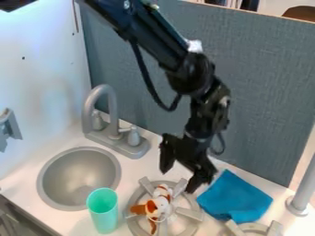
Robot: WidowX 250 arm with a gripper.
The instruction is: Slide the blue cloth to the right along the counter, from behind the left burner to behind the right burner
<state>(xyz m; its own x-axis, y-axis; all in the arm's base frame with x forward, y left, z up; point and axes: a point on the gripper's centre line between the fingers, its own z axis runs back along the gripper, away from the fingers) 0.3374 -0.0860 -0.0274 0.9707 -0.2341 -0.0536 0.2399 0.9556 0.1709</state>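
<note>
Nothing is grasped, so any handling of the plush dog (160,203) appears left to be done; it is seen lying on the stove burner (146,185). The arm (163,41) is angled down from above, with the empty gripper (178,181) spread wide just over the toy, beside the blue cloth (234,196).

The black claw (178,180), its two fingers apart, hangs just above a small orange-and-white stuffed toy (160,206) on a gray stove burner (132,221). Right of the claw in the view, a blue cloth (234,197) lies on the white surface (141,171); to its left are a mint-green cup (103,211), a round sink (80,177) and a gray faucet (113,115).
</note>
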